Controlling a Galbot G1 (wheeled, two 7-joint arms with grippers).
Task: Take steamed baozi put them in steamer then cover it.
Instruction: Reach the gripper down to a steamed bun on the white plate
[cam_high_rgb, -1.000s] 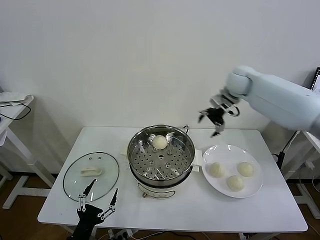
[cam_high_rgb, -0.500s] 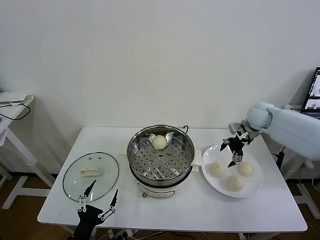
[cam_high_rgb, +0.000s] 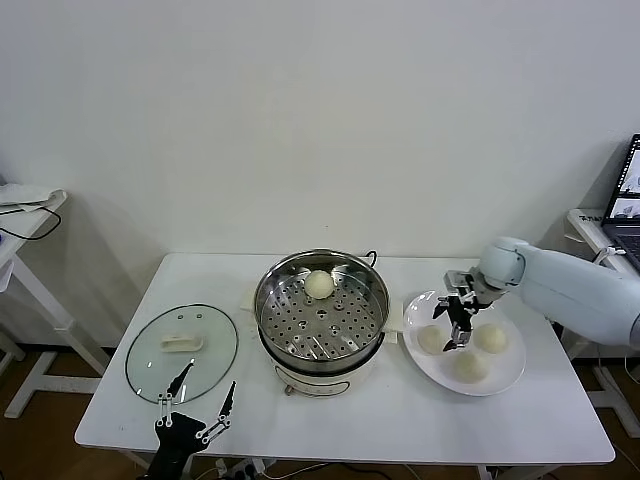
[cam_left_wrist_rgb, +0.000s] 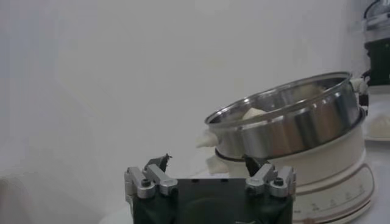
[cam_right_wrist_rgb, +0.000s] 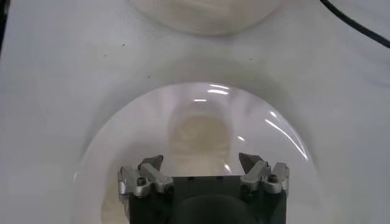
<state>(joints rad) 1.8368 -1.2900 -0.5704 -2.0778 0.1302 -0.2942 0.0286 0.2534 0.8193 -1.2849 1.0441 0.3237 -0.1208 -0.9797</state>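
Right gripper (cam_high_rgb: 451, 325) hangs low over the white plate (cam_high_rgb: 507, 378), fingers spread wide and pointing down, nothing between them. The nearest steamed baozi (cam_high_rgb: 431, 340) lies just below and a little to the steamer side of the fingertips; whether they touch it I cannot tell. Two more buns share the plate: one (cam_high_rgb: 490, 338) on the far side of the fingers from the steamer, one (cam_high_rgb: 470, 366) toward the table's front edge, both clear of the fingers.

In the right wrist view the two fingers (cam_right_wrist_rgb: 150, 165) stand well apart over the plate, a bun showing below the gap between them.

The fourth baozi (cam_high_rgb: 319, 285) sits on the perforated tray at the back of the steamer (cam_high_rgb: 322, 309), well away from the right fingers, across the pot's rim from them.

The cover (cam_high_rgb: 182, 352) lies flat on the table (cam_high_rgb: 340, 425), on the steamer's other side, handle up.

Left gripper (cam_high_rgb: 196, 404) waits at the table's front edge, fingers spread and empty, one tip overlapping the cover in the head view. Its wrist view shows both fingertips (cam_left_wrist_rgb: 157, 163) apart, the steamer (cam_left_wrist_rgb: 292, 125) beyond them with the bun (cam_left_wrist_rgb: 253, 113) peeking over the rim.
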